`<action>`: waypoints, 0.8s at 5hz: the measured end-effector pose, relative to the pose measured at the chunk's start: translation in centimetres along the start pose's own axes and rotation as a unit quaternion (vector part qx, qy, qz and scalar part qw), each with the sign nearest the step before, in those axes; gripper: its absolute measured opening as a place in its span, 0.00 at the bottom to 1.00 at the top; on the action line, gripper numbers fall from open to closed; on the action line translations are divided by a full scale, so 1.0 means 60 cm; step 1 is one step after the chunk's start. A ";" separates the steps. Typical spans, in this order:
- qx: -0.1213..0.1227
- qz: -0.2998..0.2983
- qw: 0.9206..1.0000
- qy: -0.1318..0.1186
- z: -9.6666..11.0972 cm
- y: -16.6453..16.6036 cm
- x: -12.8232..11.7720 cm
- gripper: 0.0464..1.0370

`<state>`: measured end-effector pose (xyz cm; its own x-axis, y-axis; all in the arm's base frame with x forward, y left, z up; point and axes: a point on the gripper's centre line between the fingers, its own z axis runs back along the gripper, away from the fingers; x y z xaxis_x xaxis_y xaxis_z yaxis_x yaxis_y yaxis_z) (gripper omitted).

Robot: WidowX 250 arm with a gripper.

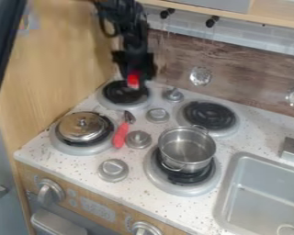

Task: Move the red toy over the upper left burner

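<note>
Seemingly, the pincer (pixel 134 76) is pinching the red toy (pixel 132 81) between its tips, with the upper left burner (pixel 122 94) beneath them, which is a sensible placing, because the toy should need only lowering and then release.

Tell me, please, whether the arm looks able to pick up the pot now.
Probably not yet: the gripper seems to hold the red toy, though nothing lies over the pot.
</note>
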<state>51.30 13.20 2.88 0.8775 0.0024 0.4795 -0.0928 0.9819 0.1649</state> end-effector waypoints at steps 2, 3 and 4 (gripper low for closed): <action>0.019 0.040 0.999 0.030 -0.045 0.046 -0.013 0.50; 0.016 0.043 0.998 0.049 -0.072 0.042 -0.022 0.50; 0.008 0.044 0.998 0.051 -0.074 0.038 -0.023 0.58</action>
<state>51.96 16.28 -1.22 0.9093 0.1081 0.4019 -0.1782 0.9738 0.1412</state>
